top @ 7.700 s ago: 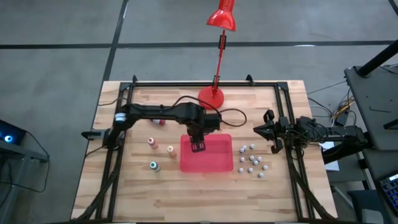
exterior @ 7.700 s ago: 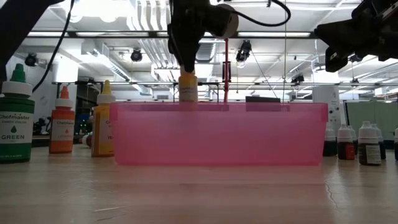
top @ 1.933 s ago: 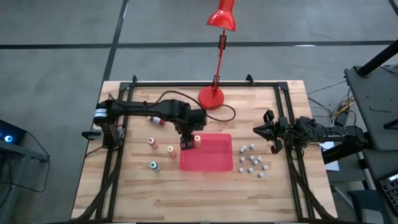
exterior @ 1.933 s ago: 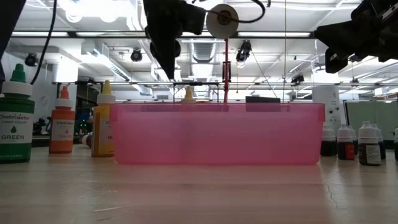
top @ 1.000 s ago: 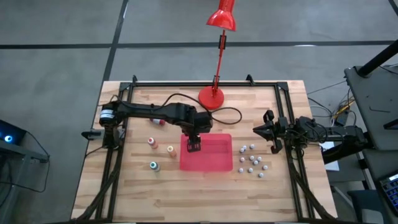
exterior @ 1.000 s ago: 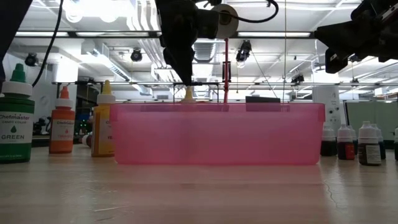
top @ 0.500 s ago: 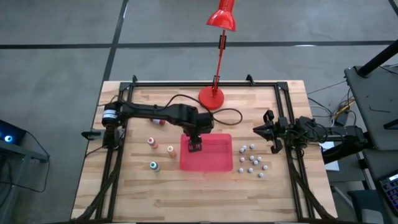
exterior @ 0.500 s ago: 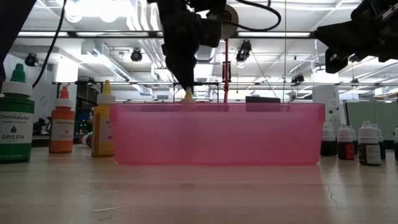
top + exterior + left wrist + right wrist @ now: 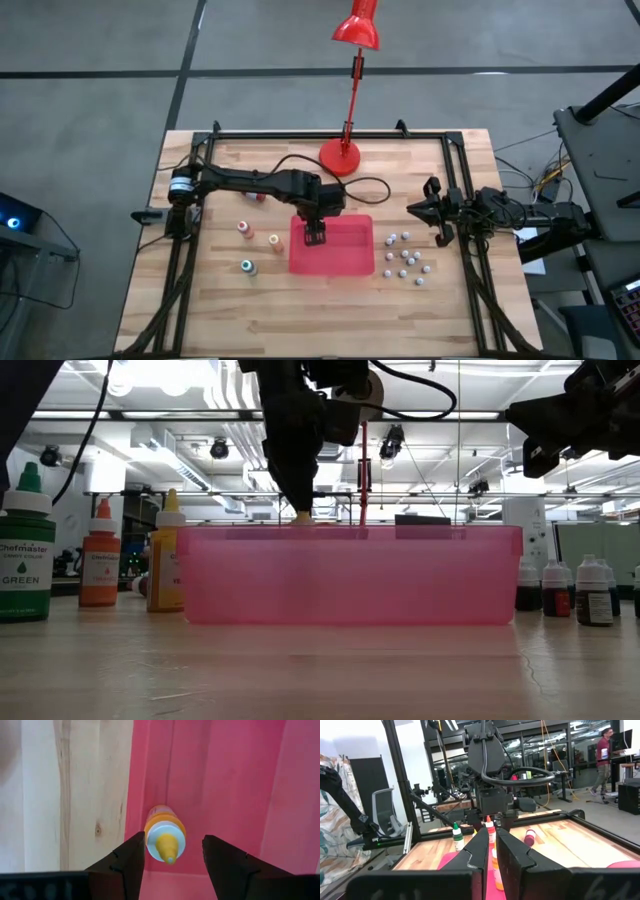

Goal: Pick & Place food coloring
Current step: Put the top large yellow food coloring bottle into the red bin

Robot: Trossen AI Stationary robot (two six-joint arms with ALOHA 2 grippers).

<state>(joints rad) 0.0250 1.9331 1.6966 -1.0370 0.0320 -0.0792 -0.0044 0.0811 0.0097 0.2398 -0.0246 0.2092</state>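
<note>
Fingers of left hand (image 9: 170,870) spread open, straddling yellow-capped food coloring bottle (image 9: 165,834), apparently not touching. Bottle stands upright inside red tray (image 9: 345,255), near its back wall; likely just set down for placement. Green (image 9: 248,266), orange (image 9: 274,240), red-capped (image 9: 242,227) bottles wait on tabletop (image 9: 330,310) left of tray. Farther right, right hand (image 9: 432,212) parked, closed, empty.
</note>
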